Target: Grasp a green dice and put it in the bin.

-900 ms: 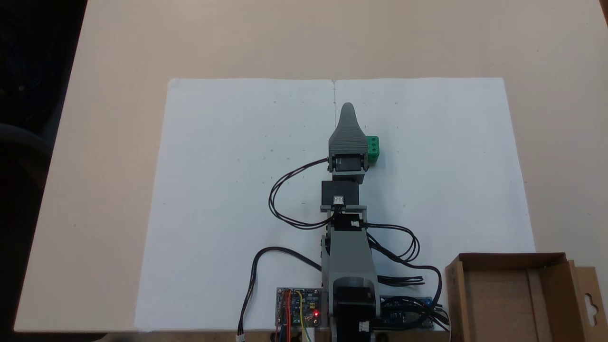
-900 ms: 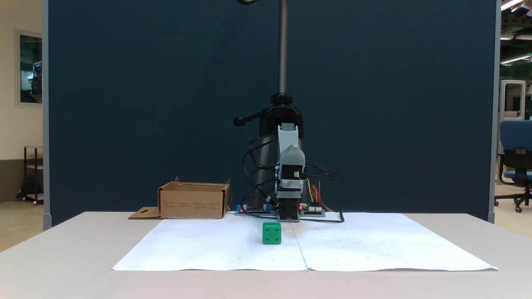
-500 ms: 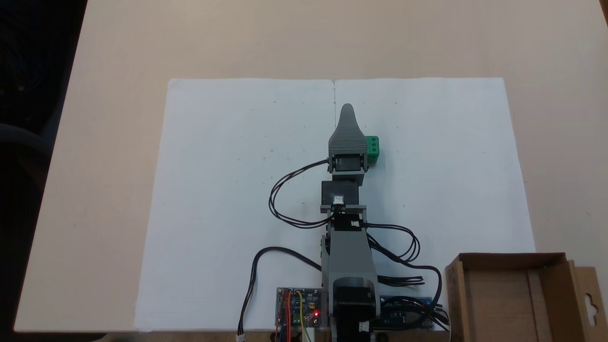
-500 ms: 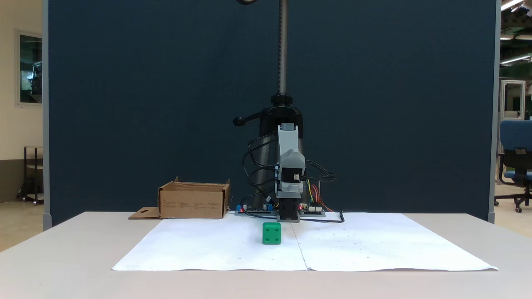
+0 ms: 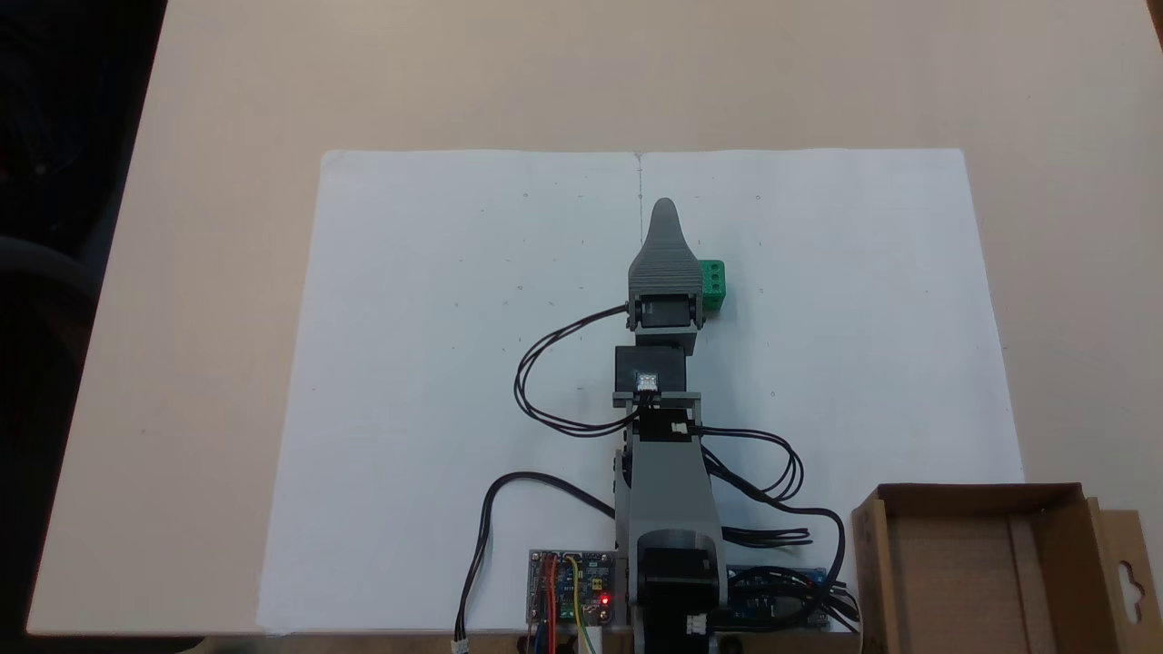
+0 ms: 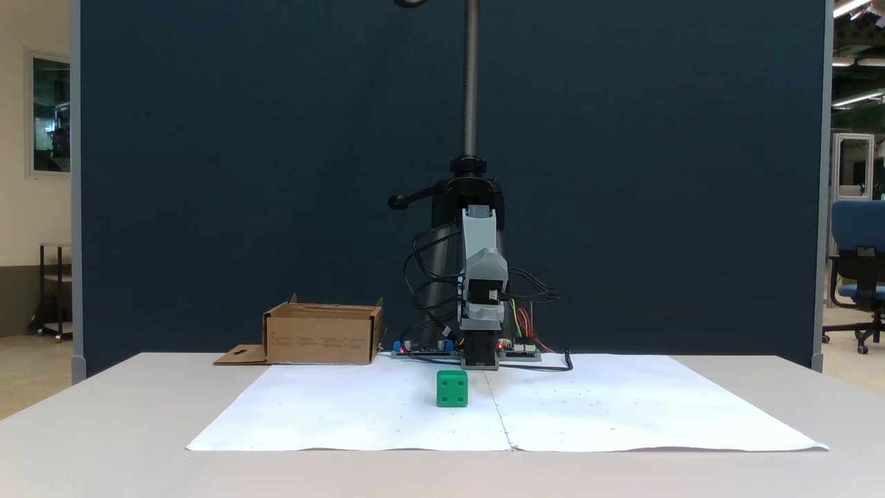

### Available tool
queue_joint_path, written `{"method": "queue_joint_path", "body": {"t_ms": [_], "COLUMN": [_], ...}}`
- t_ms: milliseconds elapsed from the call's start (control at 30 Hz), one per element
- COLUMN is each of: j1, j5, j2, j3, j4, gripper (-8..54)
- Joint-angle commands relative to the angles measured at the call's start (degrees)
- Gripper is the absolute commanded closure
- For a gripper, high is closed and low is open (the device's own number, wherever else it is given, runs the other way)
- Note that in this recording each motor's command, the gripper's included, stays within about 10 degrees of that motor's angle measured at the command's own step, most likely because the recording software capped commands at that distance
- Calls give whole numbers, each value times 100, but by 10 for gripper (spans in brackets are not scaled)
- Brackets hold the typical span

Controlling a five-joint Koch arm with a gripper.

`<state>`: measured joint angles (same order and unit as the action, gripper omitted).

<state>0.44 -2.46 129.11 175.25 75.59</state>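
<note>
The green dice point(image 5: 713, 281) rests on the white paper point(image 5: 436, 363), and the gripper's grey body covers its left part in a fixed view from above. From the front, the green dice point(image 6: 452, 388) stands free on the paper, just left of the centre fold. My gripper point(image 5: 664, 209) points away from the arm's base, and a single narrow grey tip shows. It hangs well above the paper, gripper point(image 6: 483, 266), slightly right of the dice in that view. The bin point(image 5: 972, 496) sits at the lower right beside the base, and from the front the bin point(image 6: 321, 337) stands at the back left.
Circuit boards point(image 5: 572, 587) and looping black cables point(image 5: 536, 381) lie around the arm's base. A dark stand with a metal pole point(image 6: 471, 83) rises behind the arm before a blue partition. The bin's flap point(image 5: 1127, 568) with its cut-out sticks out at the right.
The gripper's head has dipped slightly since the earliest frames. The dice and the bin have not moved.
</note>
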Motion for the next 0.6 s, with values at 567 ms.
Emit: {"method": "queue_joint_path", "body": {"t_ms": [567], "j1": [211], "j5": [-492], "j2": [633], "j3": [413], "j4": [237], "gripper": [27]}}
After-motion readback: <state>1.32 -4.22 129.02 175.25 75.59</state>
